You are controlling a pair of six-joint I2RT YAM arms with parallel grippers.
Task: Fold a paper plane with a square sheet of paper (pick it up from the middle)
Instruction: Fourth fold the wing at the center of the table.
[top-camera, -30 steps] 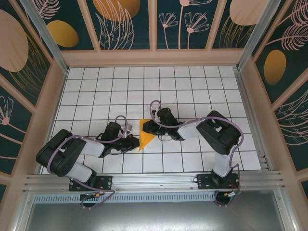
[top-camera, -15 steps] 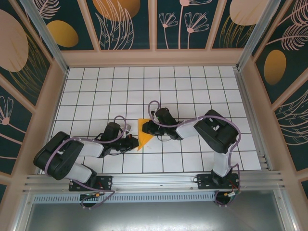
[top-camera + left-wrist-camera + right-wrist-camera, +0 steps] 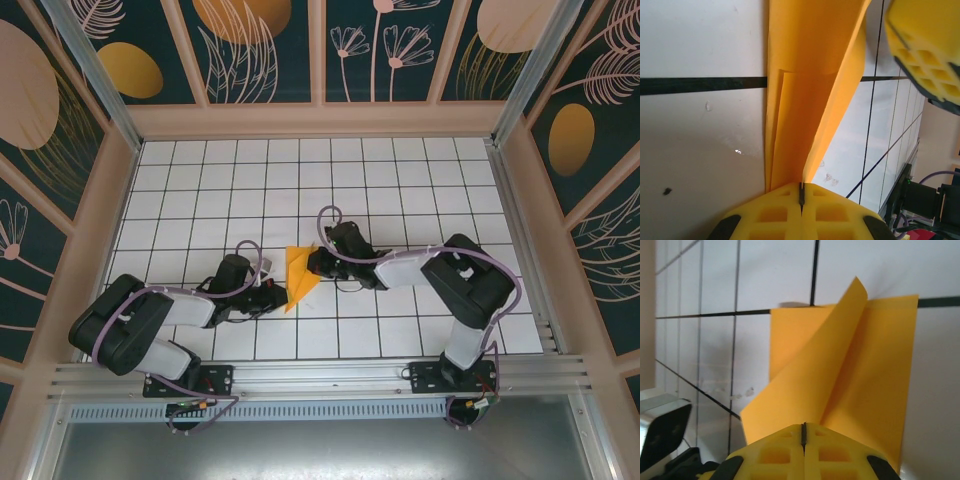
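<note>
Centre of top view: partly folded thin orange-yellow paper sheet (image 3: 300, 275) on white grid table (image 3: 400, 180). left gripper (image 3: 801, 192) is clamped on its lower end, likely anchoring it. right gripper (image 3: 803, 432) is pinched on the raised flap, probably to fold it over.

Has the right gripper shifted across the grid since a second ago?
Yes, slightly: judged against the lines of the gridded table, the right gripper has pulled back rightward, shut on the folded orange paper.

Far table (image 3: 300, 170) free, centre crowded
The left hand (image 3: 284, 294), right hand (image 3: 313, 263) and paper plane (image 3: 298, 276) meet mid-table; far rows lie open.
</note>
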